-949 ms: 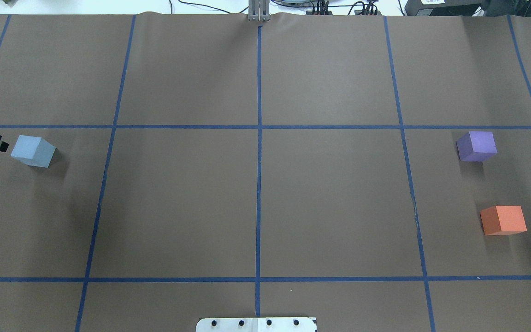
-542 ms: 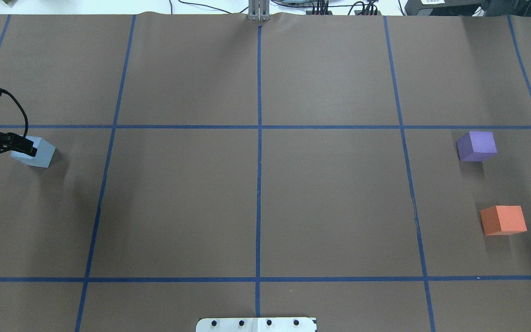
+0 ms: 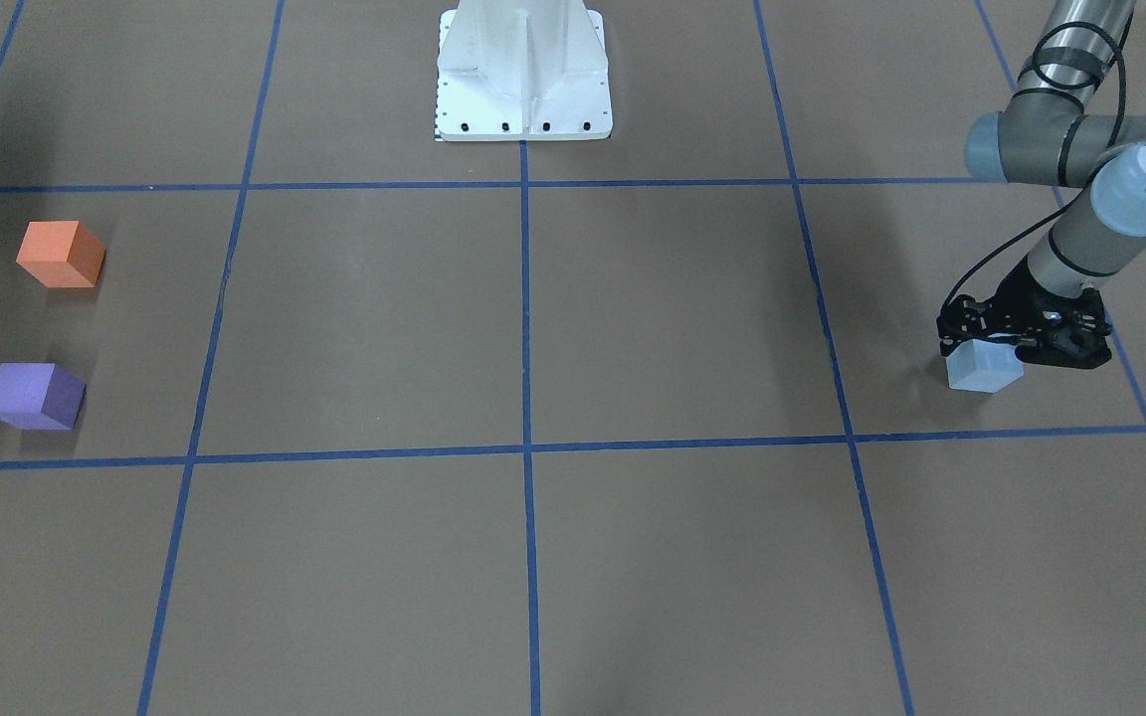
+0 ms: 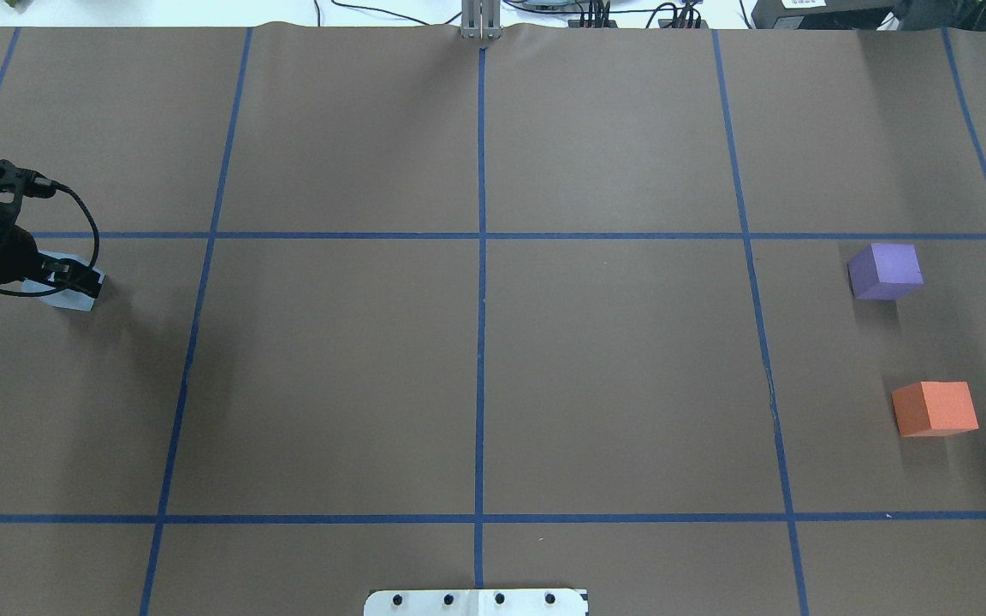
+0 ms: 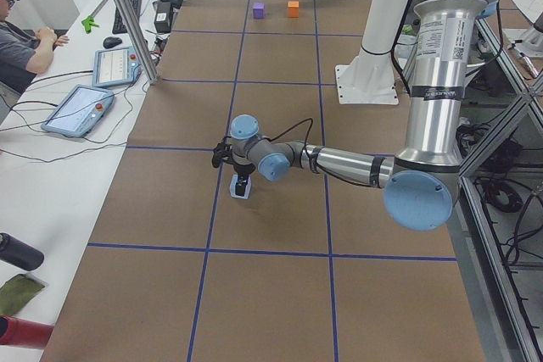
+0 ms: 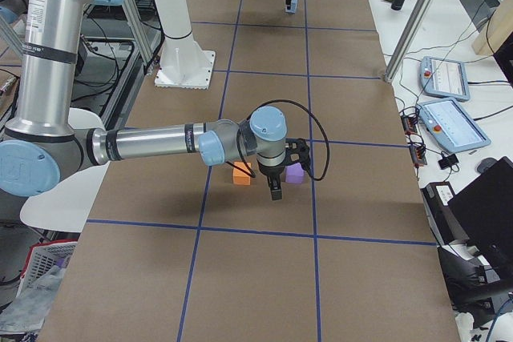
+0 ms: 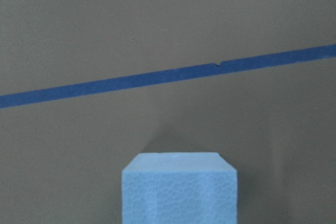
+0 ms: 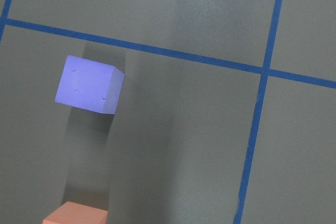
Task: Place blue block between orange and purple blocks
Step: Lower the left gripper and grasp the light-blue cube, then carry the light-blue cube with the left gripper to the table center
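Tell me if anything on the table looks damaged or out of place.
Nothing serious: the blue block, purple block and orange block sit flat; only the blue tape line shows a small nick.

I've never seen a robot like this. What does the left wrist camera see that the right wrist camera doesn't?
Only the left wrist camera shows the blue block, close up at the bottom of its picture. Only the right wrist camera shows the purple block and, at its bottom edge, a sliver of the orange block. Both show the brown table crossed by blue tape.
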{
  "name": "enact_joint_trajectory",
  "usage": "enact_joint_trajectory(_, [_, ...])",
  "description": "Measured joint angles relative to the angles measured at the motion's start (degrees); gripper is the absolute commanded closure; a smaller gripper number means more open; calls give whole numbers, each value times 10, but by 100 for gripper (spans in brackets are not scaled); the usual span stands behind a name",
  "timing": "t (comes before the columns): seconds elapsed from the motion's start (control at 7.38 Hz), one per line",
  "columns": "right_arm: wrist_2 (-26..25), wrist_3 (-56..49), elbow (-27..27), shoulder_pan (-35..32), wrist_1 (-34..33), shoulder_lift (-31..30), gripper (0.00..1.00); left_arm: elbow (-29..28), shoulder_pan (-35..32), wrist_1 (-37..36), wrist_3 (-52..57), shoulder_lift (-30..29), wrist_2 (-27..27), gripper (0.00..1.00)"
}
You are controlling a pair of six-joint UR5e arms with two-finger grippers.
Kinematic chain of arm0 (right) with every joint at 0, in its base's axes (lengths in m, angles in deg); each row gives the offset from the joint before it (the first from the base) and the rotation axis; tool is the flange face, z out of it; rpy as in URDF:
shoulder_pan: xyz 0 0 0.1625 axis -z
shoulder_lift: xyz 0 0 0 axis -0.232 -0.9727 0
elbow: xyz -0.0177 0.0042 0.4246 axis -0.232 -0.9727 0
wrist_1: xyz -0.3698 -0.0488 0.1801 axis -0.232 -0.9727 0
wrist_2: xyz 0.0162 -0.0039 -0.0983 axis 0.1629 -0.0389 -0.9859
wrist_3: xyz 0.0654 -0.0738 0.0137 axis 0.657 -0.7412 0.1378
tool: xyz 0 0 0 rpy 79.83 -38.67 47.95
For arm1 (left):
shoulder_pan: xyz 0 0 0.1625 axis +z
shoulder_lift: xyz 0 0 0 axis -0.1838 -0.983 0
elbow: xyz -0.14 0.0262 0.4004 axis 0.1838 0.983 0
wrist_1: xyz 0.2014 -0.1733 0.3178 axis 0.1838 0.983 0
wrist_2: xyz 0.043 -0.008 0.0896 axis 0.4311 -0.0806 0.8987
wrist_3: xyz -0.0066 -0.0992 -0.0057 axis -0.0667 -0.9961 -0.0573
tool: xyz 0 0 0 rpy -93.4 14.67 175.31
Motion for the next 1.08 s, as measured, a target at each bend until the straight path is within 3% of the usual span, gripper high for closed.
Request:
enact_joint_trajectory(0.14, [0, 0, 0, 0, 0, 0, 0, -8, 4, -1, 1, -10, 0, 78])
enact_joint_trajectory(0.41, [0, 1, 1, 0, 0, 0, 0, 0, 5, -6, 0, -15, -7, 79])
enact_joint_trajectory(0.68, [0, 1, 1, 0, 0, 0, 0, 45, 5, -49, -11, -31, -35, 78])
enact_joint_trajectory(1.08, [0, 1, 1, 0, 0, 0, 0, 76, 34, -173, -138, -158, -41, 77])
